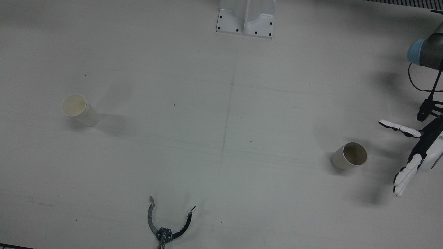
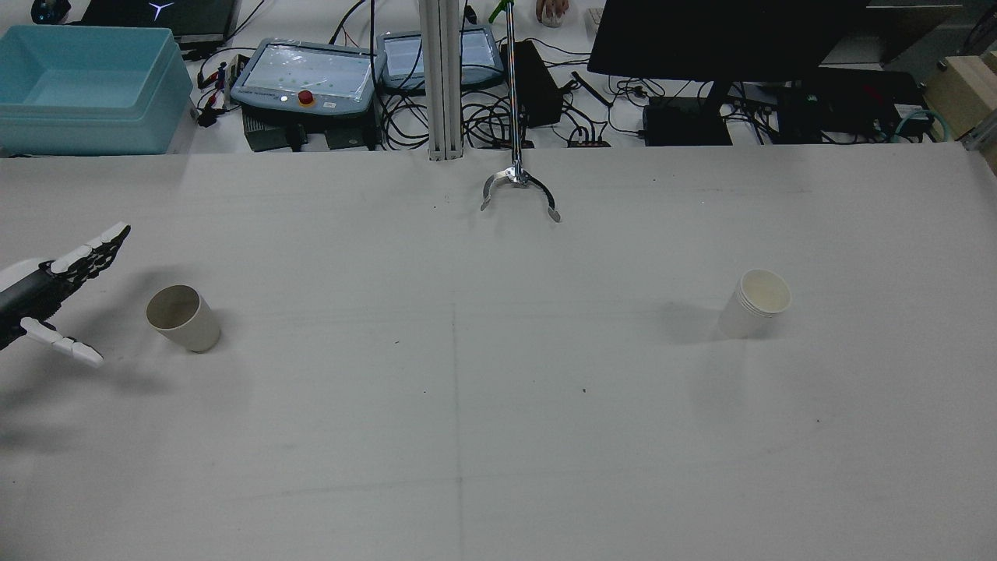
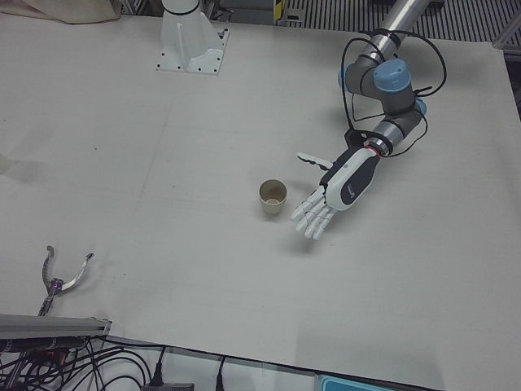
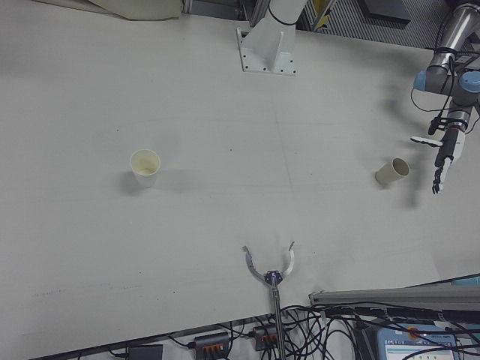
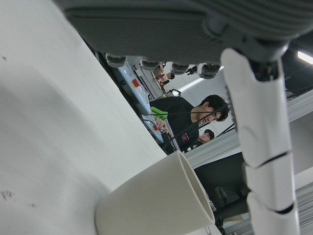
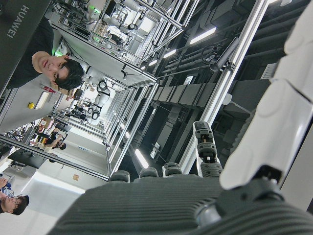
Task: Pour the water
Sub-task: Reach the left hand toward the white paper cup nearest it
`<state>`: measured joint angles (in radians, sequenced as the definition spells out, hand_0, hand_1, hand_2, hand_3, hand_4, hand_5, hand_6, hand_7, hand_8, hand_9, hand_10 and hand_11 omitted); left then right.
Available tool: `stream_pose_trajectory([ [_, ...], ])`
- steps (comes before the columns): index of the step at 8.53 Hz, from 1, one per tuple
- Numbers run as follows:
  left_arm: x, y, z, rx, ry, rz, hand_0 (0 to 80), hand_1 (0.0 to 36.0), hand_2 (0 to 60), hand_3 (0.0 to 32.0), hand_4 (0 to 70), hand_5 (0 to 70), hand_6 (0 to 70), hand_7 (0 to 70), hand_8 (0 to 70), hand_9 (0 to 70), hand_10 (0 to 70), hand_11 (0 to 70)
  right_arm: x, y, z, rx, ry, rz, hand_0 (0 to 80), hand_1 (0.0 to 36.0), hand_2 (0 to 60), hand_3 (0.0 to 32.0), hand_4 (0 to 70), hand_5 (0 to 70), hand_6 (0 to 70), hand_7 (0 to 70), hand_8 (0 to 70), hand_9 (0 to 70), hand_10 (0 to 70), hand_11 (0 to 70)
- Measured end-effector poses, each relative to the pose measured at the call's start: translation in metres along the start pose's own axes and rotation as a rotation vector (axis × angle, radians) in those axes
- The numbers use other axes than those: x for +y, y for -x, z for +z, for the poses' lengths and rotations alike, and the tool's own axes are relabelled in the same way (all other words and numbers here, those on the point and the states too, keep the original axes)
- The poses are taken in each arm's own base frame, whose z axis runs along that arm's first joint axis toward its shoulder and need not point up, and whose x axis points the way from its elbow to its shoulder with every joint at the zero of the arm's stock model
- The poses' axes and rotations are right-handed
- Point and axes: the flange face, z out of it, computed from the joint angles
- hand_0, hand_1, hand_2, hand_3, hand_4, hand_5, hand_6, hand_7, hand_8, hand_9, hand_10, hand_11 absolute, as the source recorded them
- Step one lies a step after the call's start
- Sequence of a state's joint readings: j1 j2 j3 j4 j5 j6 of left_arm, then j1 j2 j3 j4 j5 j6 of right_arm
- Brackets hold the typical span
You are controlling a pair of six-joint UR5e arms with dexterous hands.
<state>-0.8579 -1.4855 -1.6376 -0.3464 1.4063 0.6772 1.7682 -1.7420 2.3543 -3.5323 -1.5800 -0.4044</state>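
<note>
Going left to right in the rear view: left robot hand (image 2: 58, 292) hovering at the far left edge of the tabletop (image 2: 498, 436), fingers (image 2: 97, 248) spread wide and holding nothing — thumb pointing off on its own, low and toward the near side. Sitting just beside it, not touching: a beige cup (image 2: 183, 317), upright with its mouth up, and looking empty as far as the overhead shot goes. Same cup filling the bottom of the left hand view, close up, with one white finger running down the frame's right side.

Moving along to the middle, at the far edge: a metal reach-grabber claw (image 2: 518, 191) lying on the tabletop, prongs apart, its rod leading off toward the desk clutter behind.

Further right, well apart from everything else: a white paper cup (image 2: 755, 312) standing upright, insides looking yellowish — can't tell if that's liquid.

Right robot hand (image 6: 205, 196) only showing up in its own camera, pointing up at ceiling racks; can't tell whether open or closed.
</note>
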Motion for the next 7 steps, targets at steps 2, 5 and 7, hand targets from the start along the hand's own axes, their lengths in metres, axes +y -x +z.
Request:
stream_pose_trajectory([
  [2, 0.010, 0.030, 0.025, -0.001, 0.018, -0.023, 54.3, 18.3, 5.3, 11.2, 5.9, 1.9, 0.0, 2.3, 0.0, 0.6, 0.0, 0.0, 0.000, -0.002, 0.000, 0.005, -0.001, -0.003, 47.1, 10.8, 3.4, 4.8, 12.0, 9.1, 0.9, 6.4, 0.0, 0.0, 0.0, 0.0],
  [5, 0.014, 0.044, 0.047, 0.019, 0.032, -0.033, 54.0, 17.9, 4.8, 11.0, 6.1, 1.6, 0.0, 2.5, 0.0, 0.5, 0.0, 0.0, 0.001, -0.006, 0.002, 0.015, 0.003, -0.011, 47.3, 10.9, 3.7, 4.6, 12.9, 9.4, 1.7, 7.6, 0.0, 0.1, 0.0, 0.0],
  [7, 0.011, 0.054, 0.051, 0.038, 0.028, -0.045, 53.1, 16.4, 3.1, 11.4, 6.3, 1.2, 0.0, 2.4, 0.0, 0.3, 0.0, 0.0, 0.002, -0.008, 0.003, 0.021, 0.005, -0.018, 47.4, 11.0, 4.4, 4.2, 13.5, 9.6, 2.2, 8.4, 0.0, 0.2, 0.0, 0.0],
])
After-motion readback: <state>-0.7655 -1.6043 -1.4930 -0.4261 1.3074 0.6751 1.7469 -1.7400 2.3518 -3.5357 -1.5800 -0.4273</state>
